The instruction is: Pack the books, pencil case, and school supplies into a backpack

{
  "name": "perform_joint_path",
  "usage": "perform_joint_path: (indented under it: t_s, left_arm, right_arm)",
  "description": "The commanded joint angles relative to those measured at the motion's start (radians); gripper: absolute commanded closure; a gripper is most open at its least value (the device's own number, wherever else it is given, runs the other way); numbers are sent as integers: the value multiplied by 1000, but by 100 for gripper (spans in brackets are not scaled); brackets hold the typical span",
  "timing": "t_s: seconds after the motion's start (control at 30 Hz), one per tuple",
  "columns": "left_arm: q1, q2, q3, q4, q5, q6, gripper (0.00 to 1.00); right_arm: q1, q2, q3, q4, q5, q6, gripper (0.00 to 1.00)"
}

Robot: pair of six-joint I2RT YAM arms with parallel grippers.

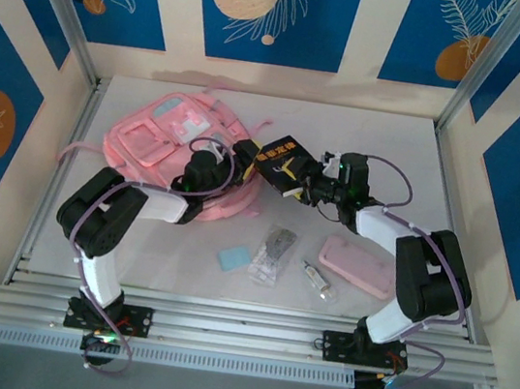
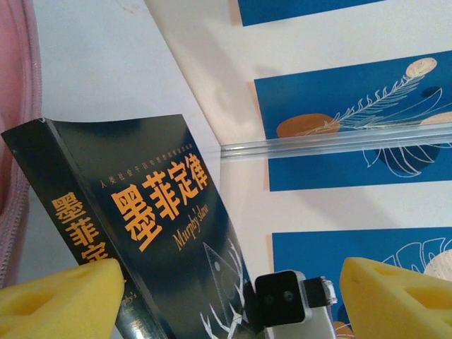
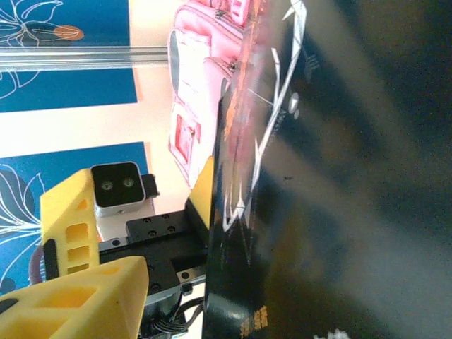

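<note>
1. Left gripper (image 2: 227,298): jaws spread wide, yellow foam fingertips (image 2: 60,304) low at either side of the wrist view, nothing pinched.
2. Between those fingertips: a black book (image 2: 169,233) with orange-yellow title print and a pale line drawing, standing tilted. Spine toward the left-hand fingertip and right beside it, contact not clear. Other fingertip well apart from the cover.
3. Right gripper (image 1: 304,183): jaws closed on the same book from the side opposite the left jaws, holding it raised and tilted above the worktop (image 1: 394,146). One yellow finger (image 3: 92,300) of its own low in the wrist view, its partner hidden behind the dark cover, so the exact contact not visible.
4. Both sets of jaws facing each other across the book, the right wrist's camera housing (image 2: 286,300) peeking out just behind the book's lower edge.
5. Beyond the left jaws, on the side away from the right jaws: the pink backpack (image 1: 155,140), lying flat with front pockets up, its nearest edge under the left wrist.
6. Back toward the arm bases from both sets of jaws, flat on the worktop:
   - a light blue square pad (image 1: 233,257);
   - a clear bag (image 1: 273,253) with dark bits, just beside the pad;
   - a small whitish tube (image 1: 318,282), near the bag;
   - the pale pink pencil case (image 1: 357,266), beside the right arm's elbow.
</note>
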Motion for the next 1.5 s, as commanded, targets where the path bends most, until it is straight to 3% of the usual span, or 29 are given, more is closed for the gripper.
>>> perform_joint_path:
  t_s: [0.0,0.47,0.7,0.8,1.0,1.03,1.07,1.13,1.2,1.4,1.47]
  left_arm:
    - [-13,-27,-3,-33,28,1,19]
    - [-22,-31,5,-101,57,4,18]
    - [-22,32,68,-52,58,-17,20]
    - [-22,63,119,-28,59,-15,36]
    - [-22,100,148,4,61,-24,94]
    - [-22,104,141,15,56,-30,100]
    - [-22,102,133,21,48,-33,100]
    - [-20,97,118,35,31,-36,100]
    - [-20,90,110,39,19,-32,100]
    - [-19,68,95,34,-9,-22,100]
    - [-19,67,88,40,-18,-22,100]
  right_arm:
    - [0,-65,5,43,-5,-45,100]
    - [-3,-88,2,-5,15,-78,100]
    - [18,-69,9,33,-14,-45,100]
    - [21,-64,-6,58,-21,-23,100]
    - [16,-59,-23,87,-39,4,100]
    - [13,-60,-23,80,-40,10,100]
    - [10,-60,-23,74,-43,17,97]
    - [3,-60,-23,56,-44,41,66]
    - [0,-60,-23,52,-45,60,46]
    - [0,-75,-20,41,-53,88,33]
    - [0,-88,-17,15,-50,85,8]
